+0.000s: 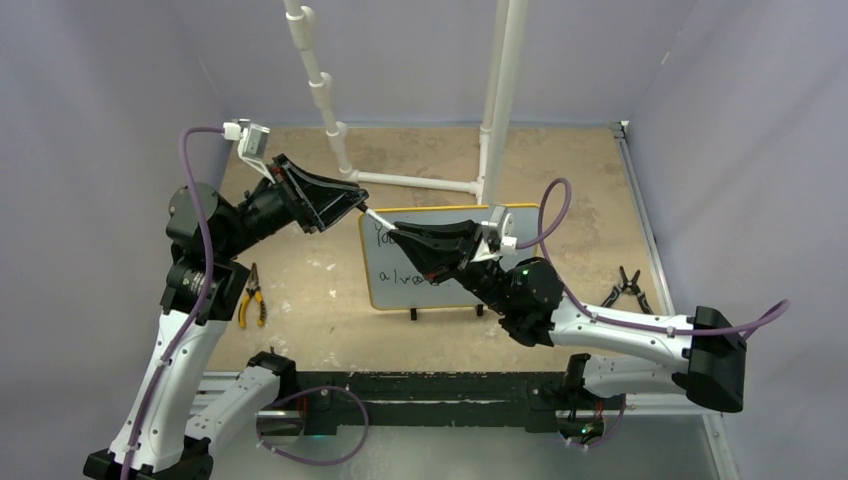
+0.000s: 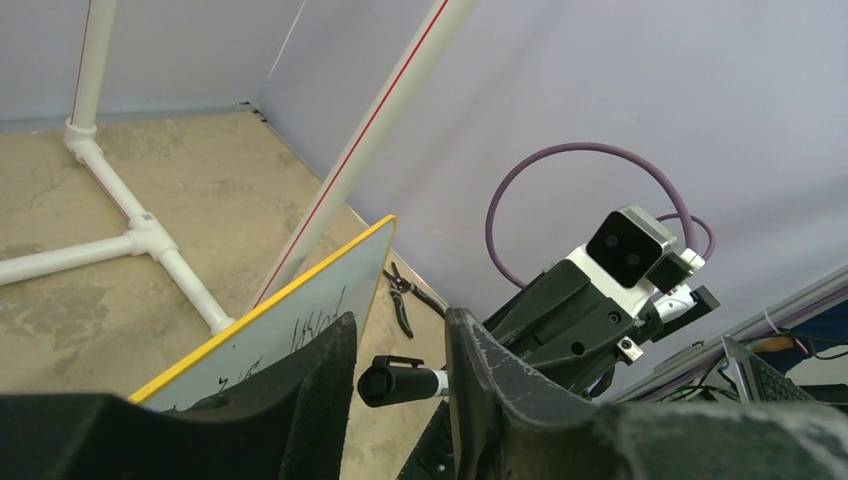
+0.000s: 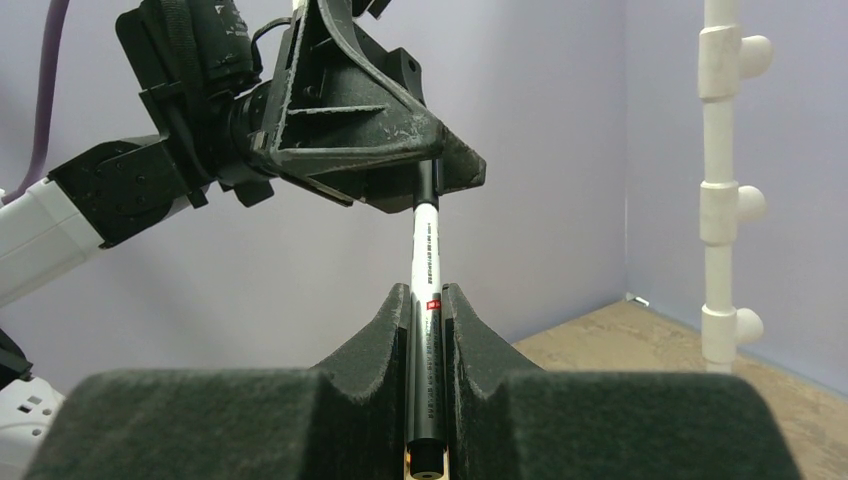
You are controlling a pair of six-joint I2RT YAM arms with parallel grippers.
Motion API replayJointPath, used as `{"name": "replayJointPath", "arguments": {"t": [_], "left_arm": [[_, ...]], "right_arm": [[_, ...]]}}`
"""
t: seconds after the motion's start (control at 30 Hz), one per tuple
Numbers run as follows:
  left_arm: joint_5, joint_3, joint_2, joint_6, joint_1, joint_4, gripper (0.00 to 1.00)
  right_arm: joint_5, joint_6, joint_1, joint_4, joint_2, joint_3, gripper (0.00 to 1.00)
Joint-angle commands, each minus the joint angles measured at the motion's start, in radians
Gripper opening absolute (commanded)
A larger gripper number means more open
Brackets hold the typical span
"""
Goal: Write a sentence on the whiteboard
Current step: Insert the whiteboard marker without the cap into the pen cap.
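Gripping marker [image 3: 425, 250], right fingers [image 3: 375, 345] in wrist view, left fingers [image 2: 320, 400] flanking its cap [image 2: 385, 381], hold unclear

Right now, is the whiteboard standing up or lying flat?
Standing: the whiteboard rests on its two black feet, yellow-framed top edge raised.

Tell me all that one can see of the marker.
The marker is a white pen with black print, a red mark and a black cap end. The right claw is shut on its barrel, holding it in the air near the whiteboard. The cap end lies between the fingers of the left claw; contact is unclear.
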Motion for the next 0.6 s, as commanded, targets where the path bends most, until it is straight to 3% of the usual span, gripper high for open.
{"name": "replayJointPath", "arguments": {"t": [0.0,0.17,0.57], "left_arm": [[0.018,-0.007,-0.01,-0.02,-0.002,0.044,0.31],[0.019,-0.014,-0.016,-0.025,-0.002,0.042,0.02],[0.075,-0.08,-0.044,0.027,-0.002,-0.017,0.0]], "right_arm": [[0.012,0.004,-0.004,0.016,0.007,0.031,0.0],[0.021,0.005,-0.003,0.027,0.014,0.029,0.0],[0.057,-0.006,-0.004,0.168,0.062,0.034,0.0]]}}
